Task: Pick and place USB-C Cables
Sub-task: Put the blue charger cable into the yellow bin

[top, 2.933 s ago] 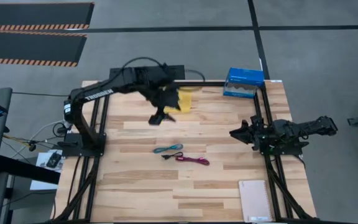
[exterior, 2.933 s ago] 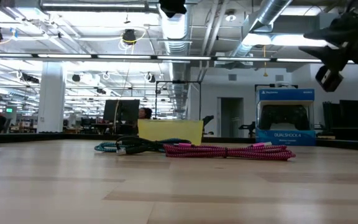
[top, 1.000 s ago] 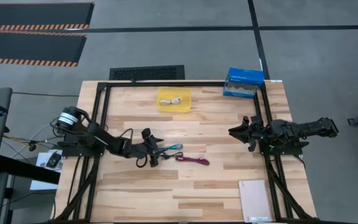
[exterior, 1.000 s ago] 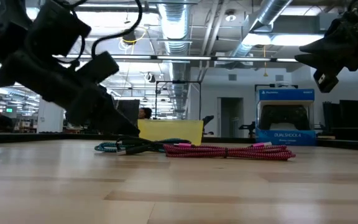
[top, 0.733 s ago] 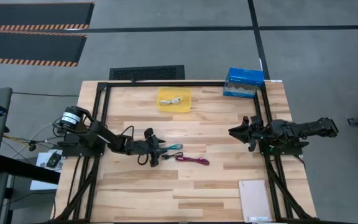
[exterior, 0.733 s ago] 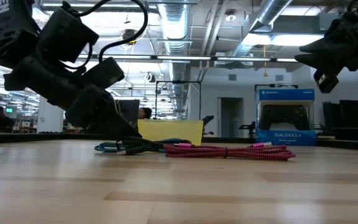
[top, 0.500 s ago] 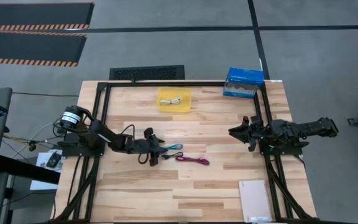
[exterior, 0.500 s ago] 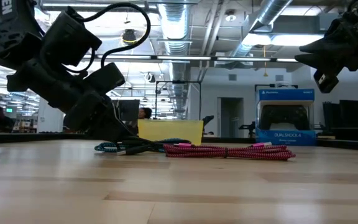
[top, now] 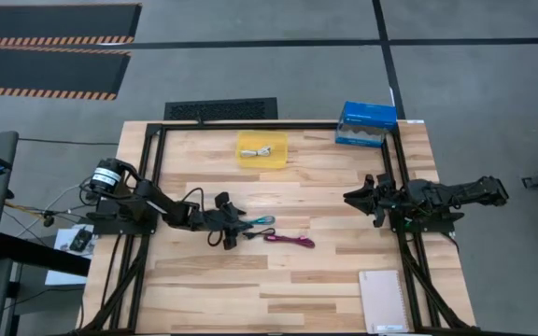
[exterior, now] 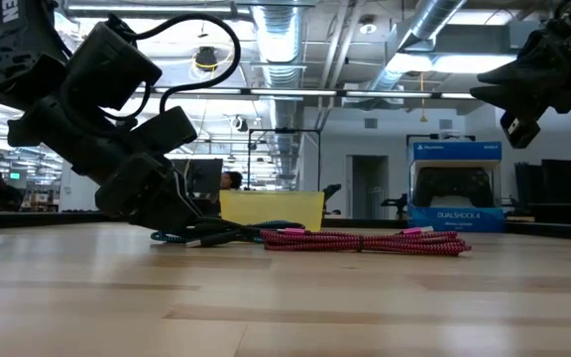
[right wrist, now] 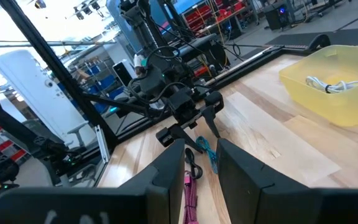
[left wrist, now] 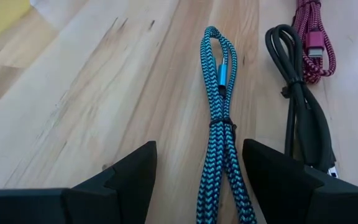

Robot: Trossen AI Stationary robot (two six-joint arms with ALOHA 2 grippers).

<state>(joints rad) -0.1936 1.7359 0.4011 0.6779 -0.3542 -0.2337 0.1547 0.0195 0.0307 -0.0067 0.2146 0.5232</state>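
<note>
The teal cable [left wrist: 220, 130] lies on the wooden table, with the black cable [left wrist: 303, 118] and the magenta-red cable [left wrist: 312, 43] beside it; all three show mid-table in the high view [top: 255, 222]. My left gripper [left wrist: 197, 155] is open and low over the table, one finger on either side of the teal cable's near end, apart from it. The white cable [top: 261, 149] lies in the yellow bin [top: 247, 159] at the far side. My right gripper [top: 355, 199] is open and empty, held above the table's right side.
A blue box [top: 367, 124] stands at the far right corner. A notebook [top: 383, 301] lies at the near right corner. Black frame rails [top: 148, 177] run along the table's left, far and right sides. Bare wood lies near the front edge.
My left gripper has gone down and a little toward the table's front edge, closing on the teal cable's end, and has stayed open. The cables have not moved.
</note>
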